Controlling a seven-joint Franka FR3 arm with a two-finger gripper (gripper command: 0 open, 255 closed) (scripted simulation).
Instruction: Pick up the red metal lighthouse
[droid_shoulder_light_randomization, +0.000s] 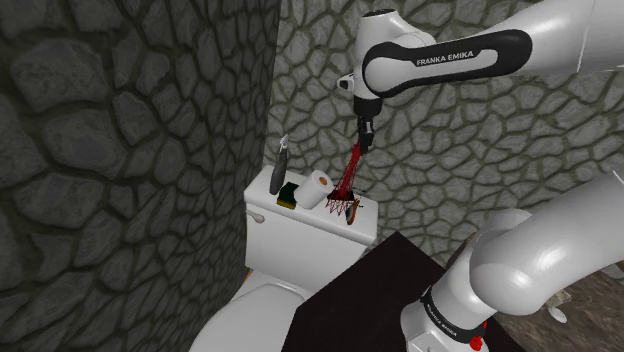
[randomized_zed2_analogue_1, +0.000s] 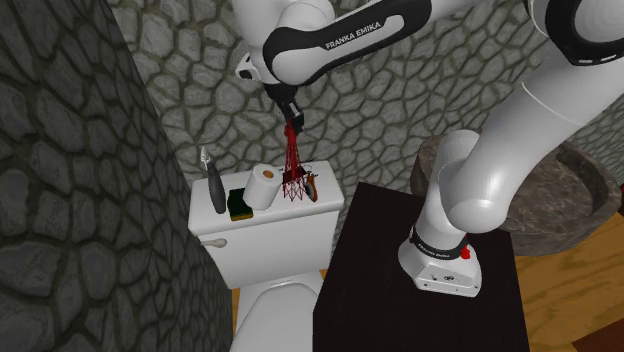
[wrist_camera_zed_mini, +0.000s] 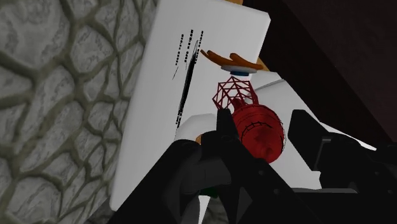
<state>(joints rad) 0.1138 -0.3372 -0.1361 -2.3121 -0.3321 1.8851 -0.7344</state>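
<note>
A red lattice lighthouse is slightly tilted over the white toilet tank lid, its wide base just above or on the lid. My gripper is open around its narrow top. The second exterior view has the lighthouse reaching down from the gripper to the tank lid. Seen from the wrist, the red domed top sits between the black fingers of the gripper, with the lattice tower running away toward the lid.
On the lid stand a toilet paper roll, a green and yellow sponge, a dark bottle and a small orange object beside the lighthouse base. Stone walls close in behind and at the shoulder view's left. The dark stand adjoins the toilet.
</note>
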